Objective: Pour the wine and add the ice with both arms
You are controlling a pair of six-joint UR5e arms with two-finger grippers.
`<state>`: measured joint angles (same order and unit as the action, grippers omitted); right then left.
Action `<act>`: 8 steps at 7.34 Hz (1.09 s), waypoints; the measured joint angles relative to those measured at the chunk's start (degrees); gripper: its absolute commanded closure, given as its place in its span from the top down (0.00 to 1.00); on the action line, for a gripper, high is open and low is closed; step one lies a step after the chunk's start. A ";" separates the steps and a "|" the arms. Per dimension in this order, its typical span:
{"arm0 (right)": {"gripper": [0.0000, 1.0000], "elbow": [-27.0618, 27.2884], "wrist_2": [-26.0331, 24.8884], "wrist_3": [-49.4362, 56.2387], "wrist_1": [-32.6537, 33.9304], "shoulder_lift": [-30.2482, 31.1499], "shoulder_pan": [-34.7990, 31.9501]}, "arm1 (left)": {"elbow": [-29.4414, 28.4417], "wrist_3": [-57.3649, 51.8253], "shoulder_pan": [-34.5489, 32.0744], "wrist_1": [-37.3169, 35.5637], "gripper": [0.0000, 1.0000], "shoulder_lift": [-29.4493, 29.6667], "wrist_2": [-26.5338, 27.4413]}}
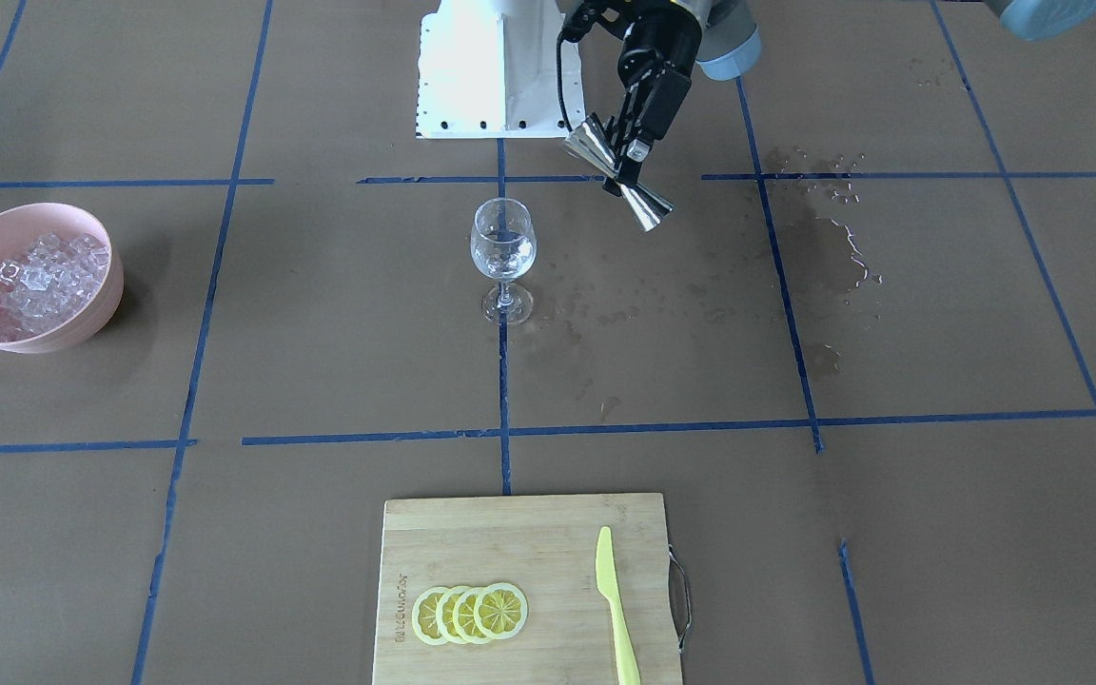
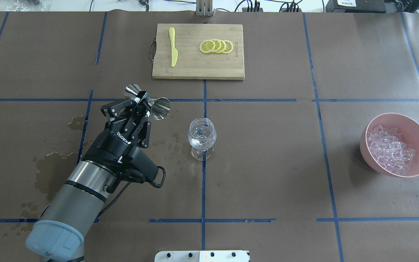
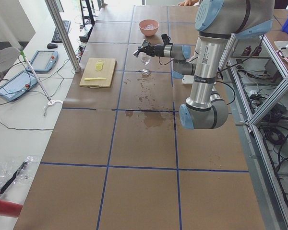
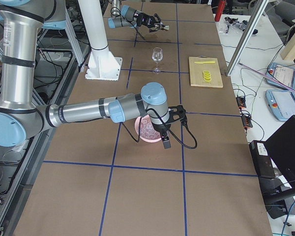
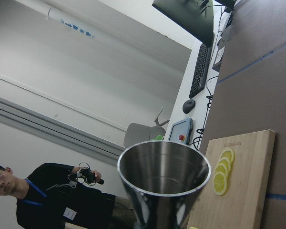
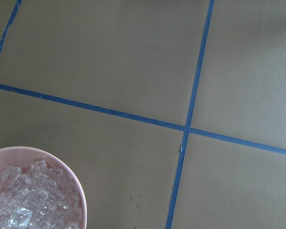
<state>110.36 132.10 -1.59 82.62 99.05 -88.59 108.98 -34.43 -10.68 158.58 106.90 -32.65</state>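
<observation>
**Left claw holds tipped jigger beside the glass; right arm over the ice bowl**

The left arm point(image 2: 86, 189) reaches across the brown-paper-covered bench point(image 2: 267, 182). Its black two-finger left claw point(image 2: 142, 105) is pinching the narrow waist of a shiny steel double-cone jigger point(image 2: 160, 107). The jigger is tipped onto its side, with its wider mouth turned towards the clear stemmed wine glass point(image 2: 202, 136). It is near the glass but not touching it.

The glass stands upright on a blue tape line, with a little clear wine point(image 1: 502, 257) in its bowl. Dark wet spots point(image 2: 49, 167) mark the paper on the robot's left.

The ice point(image 2: 391, 149) is heaped in a round pink bowl point(image 2: 418, 131), well apart on the robot's right. In the right-side view the right arm point(image 4: 88, 112) stretches over that bowl. Whether the right claw point(image 4: 166, 143) is spread or pressed together cannot be told.

At the far edge lies a bamboo cutting board point(image 2: 195, 69) with lemon slices point(image 2: 216, 46) and a yellow plastic knife point(image 2: 173, 47).
</observation>
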 measured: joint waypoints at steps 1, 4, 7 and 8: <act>1.00 0.02 0.00 0.00 0.00 0.00 0.00 | -0.01 0.17 -0.29 5.03 0.00 -3.89 -0.91; 1.00 0.41 -0.01 -0.03 0.00 0.00 0.00 | -0.49 3.50 -0.53 18.15 0.00 -16.07 -3.12; 1.00 0.50 0.00 0.00 -0.08 0.13 -0.03 | -4.77 14.18 -0.46 31.02 0.00 -25.02 -4.48; 1.00 0.58 0.00 0.00 -0.13 0.16 -0.01 | -5.88 21.54 -0.44 32.65 0.00 -26.37 -7.14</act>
<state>110.94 132.10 -1.58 82.48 99.21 -88.61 103.10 -12.89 -11.13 191.23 80.53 -39.79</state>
